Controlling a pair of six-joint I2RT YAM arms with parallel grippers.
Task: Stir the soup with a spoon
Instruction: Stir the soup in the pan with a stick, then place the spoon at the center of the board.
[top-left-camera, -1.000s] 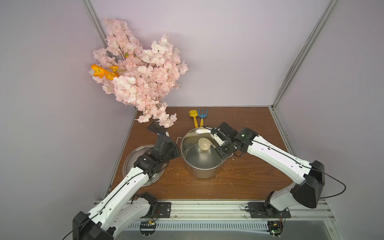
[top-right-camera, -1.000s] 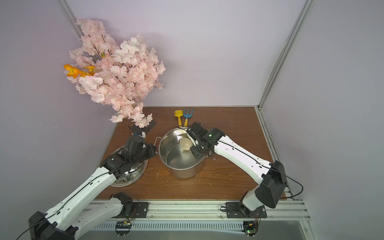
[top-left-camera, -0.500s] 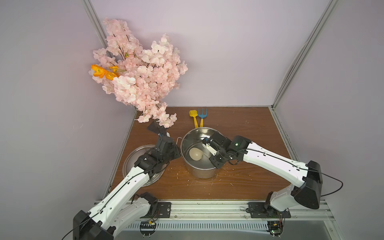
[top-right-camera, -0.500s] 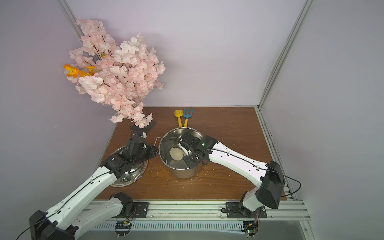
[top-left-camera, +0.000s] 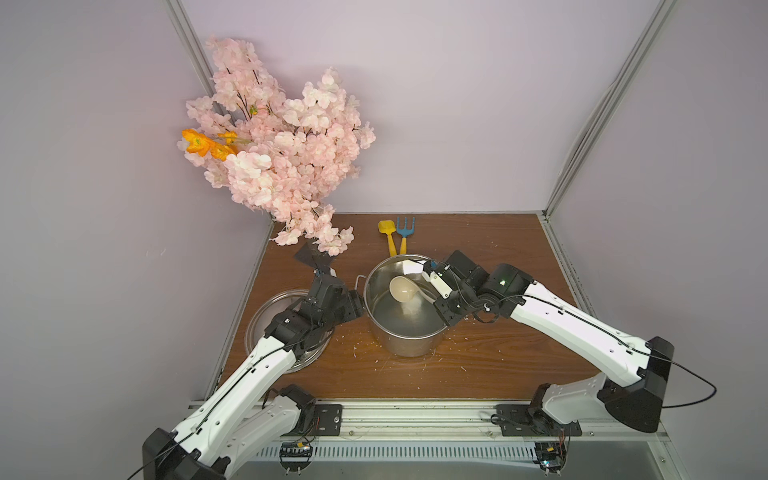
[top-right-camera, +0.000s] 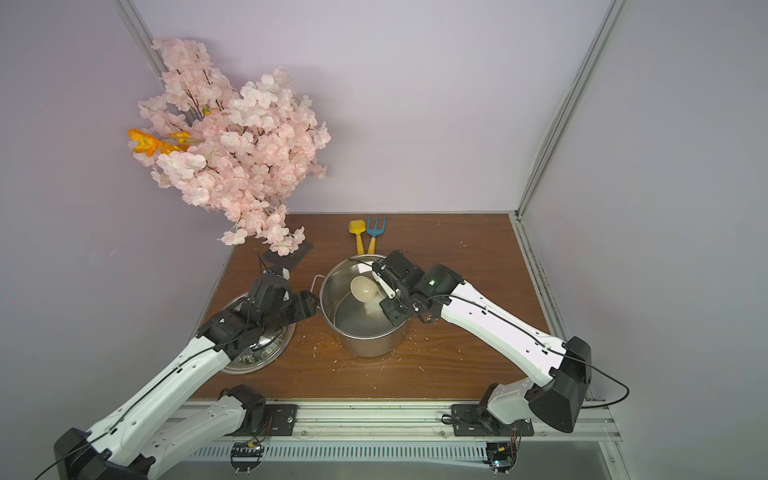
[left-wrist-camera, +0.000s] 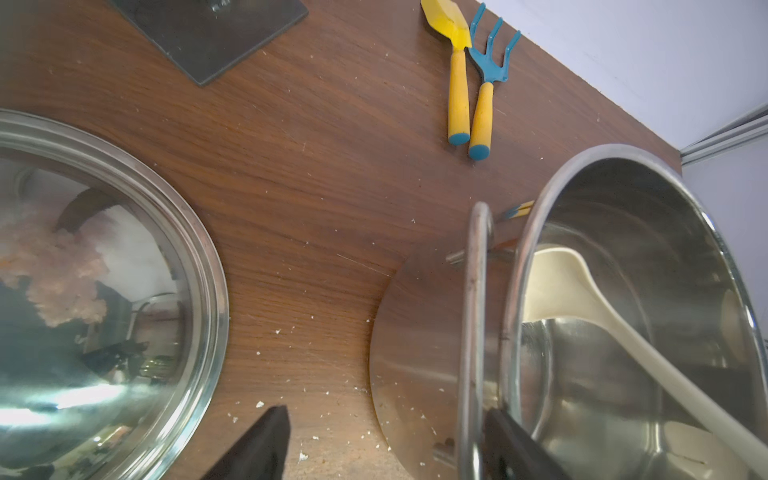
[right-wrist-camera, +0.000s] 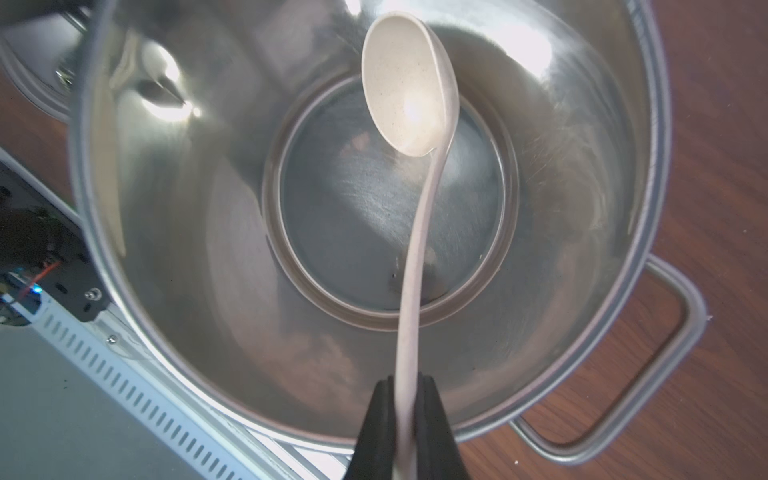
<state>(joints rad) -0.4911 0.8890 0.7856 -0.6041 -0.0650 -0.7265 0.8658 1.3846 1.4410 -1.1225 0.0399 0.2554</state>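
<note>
The steel pot (top-left-camera: 409, 345) (top-right-camera: 370, 345) stands mid-table. Its inside is bare shiny metal; no soup shows. My right gripper (right-wrist-camera: 409, 399) (top-left-camera: 437, 297) hangs over the pot's right rim, shut on the slim handle of the cream spoon (right-wrist-camera: 409, 95). The spoon's bowl (top-left-camera: 401, 289) (top-right-camera: 362, 288) hangs inside, toward the far wall and above the bottom. At the pot's left side, my left gripper (left-wrist-camera: 386, 436) (top-left-camera: 356, 301) is open. The pot's wire loop handle (left-wrist-camera: 471, 324) stands between the fingers, close to one fingertip (left-wrist-camera: 505, 440).
A steel lid (top-left-camera: 259, 322) (left-wrist-camera: 124, 291) lies left of the pot, under my left arm. A yellow toy shovel (top-left-camera: 386, 232) and a blue rake (top-left-camera: 405, 230) lie behind the pot. A pink blossom branch (top-left-camera: 282, 153) overhangs the back left corner. Crumbs dot the wooden table (top-left-camera: 498, 361).
My left gripper has opened off the pot's loop handle. My right gripper has swept the spoon round inside the pot, out to the left and back toward the far side.
</note>
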